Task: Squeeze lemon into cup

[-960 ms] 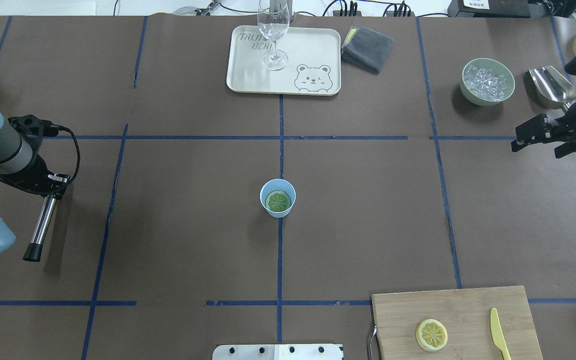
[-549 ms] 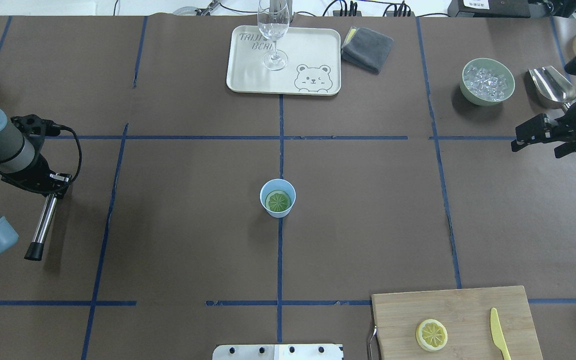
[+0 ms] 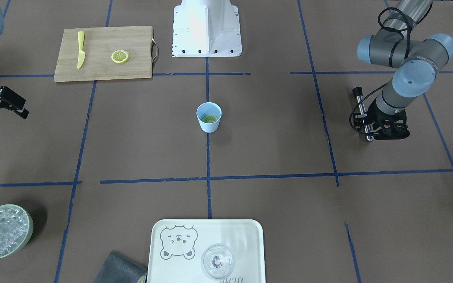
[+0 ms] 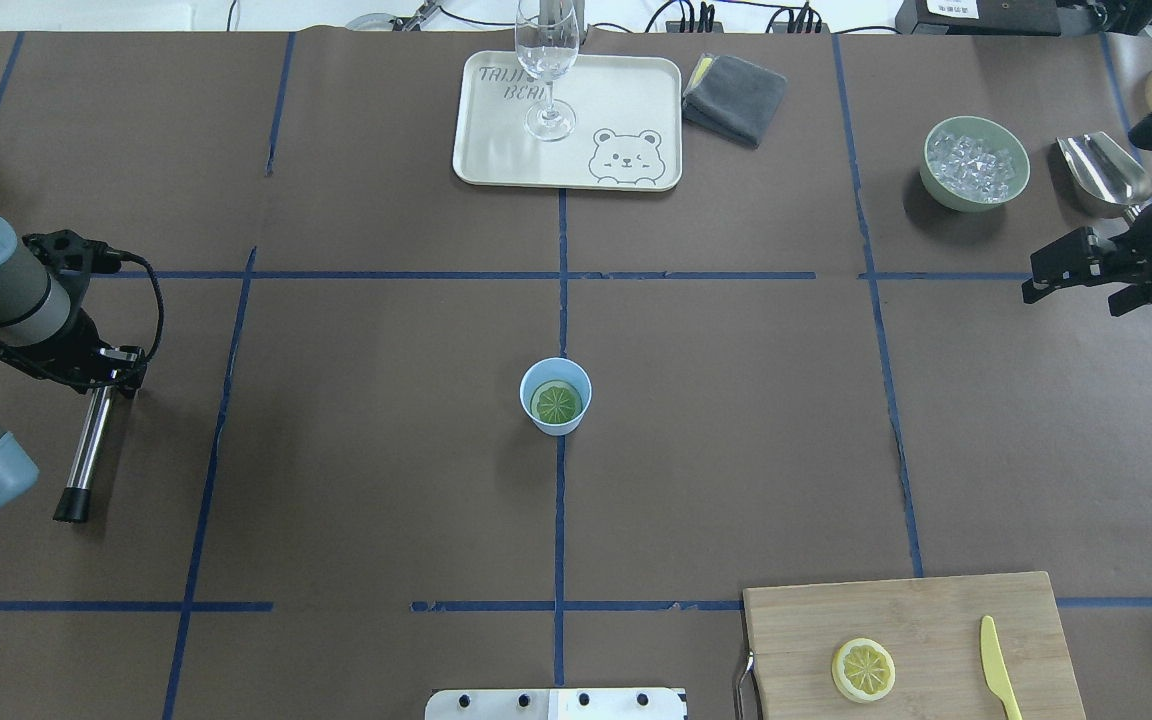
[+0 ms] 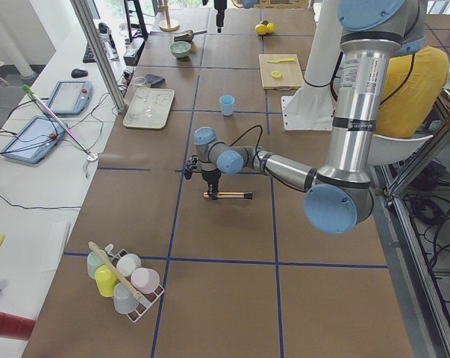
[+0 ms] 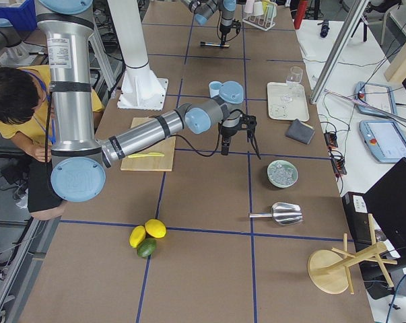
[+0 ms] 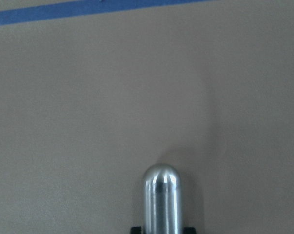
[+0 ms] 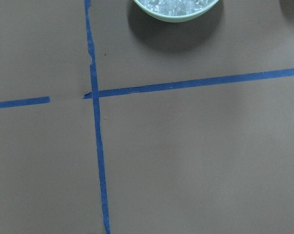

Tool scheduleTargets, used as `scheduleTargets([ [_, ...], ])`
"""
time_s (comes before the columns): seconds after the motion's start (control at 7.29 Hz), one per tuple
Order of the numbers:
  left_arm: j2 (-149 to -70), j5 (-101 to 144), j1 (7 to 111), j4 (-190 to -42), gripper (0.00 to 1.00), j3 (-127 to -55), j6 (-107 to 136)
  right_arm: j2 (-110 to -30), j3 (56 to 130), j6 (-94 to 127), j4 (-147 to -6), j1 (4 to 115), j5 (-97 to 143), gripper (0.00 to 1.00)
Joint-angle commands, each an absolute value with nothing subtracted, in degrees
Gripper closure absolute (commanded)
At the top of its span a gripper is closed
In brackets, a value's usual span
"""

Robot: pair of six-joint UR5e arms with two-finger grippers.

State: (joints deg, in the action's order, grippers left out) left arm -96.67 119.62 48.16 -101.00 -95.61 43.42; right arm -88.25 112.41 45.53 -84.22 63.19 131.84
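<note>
The light-blue cup (image 4: 556,396) stands at the table's centre, also in the front view (image 3: 209,117). One lime slice (image 4: 556,403) lies flat inside it. A yellow lemon slice (image 4: 863,669) lies on the wooden board (image 4: 936,610). My left gripper (image 4: 106,385) is far left of the cup, low over the table, opening around a steel rod with a black tip (image 4: 84,450). The rod's rounded end shows in the left wrist view (image 7: 161,200). My right gripper (image 4: 1036,280) is open and empty at the far right.
A yellow plastic knife (image 4: 998,665) lies on the board. A pale green bowl of ice (image 4: 974,163) and a metal scoop (image 4: 1101,172) are at the back right. A tray (image 4: 626,100) with a stemmed glass (image 4: 546,60) and a grey cloth (image 4: 734,95) are at the back.
My left arm has shifted slightly and the rod's black tip has swung a little to the right. The right arm, cup and slices have not moved.
</note>
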Motion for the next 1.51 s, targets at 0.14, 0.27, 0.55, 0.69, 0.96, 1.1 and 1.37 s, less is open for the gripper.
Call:
scheduleTargets([
  [0.14,-96.51,120.06,49.47,-100.37,0.0,-100.42,41.15,-88.59,112.15,44.66,-84.29,64.06,131.84,0.0],
  [0.27,-96.42,120.32,57.05,-99.76,0.0,-103.07,33.21,-90.07,112.06,39.34,-84.46,66.6,132.18,0.0],
  [0.55,-95.45,129.14,71.65,-94.95,0.0,-106.78,21.24,-93.5,109.44,25.82,-84.9,72.3,132.45,0.0],
  [0.69,-93.36,131.98,77.2,-94.23,0.0,-106.79,14.83,-94.21,105.68,17.92,-84.9,76.34,132.54,0.0],
  [0.96,-87.74,132.89,83.82,-94.13,0.0,-105.65,3.64,-93.52,96.19,2.53,-84.81,84.07,133.93,0.0],
  [1.1,-84.93,132.98,84.54,-94.22,0.0,-105.04,3.43,-93.86,93.11,-1.8,-84.9,86.98,136.12,0.0],
  [1.37,-80.43,135.34,86.57,-94.48,0.0,-103.55,2.2,-94.39,91.41,-5.01,-85.08,88.59,137.63,0.0],
])
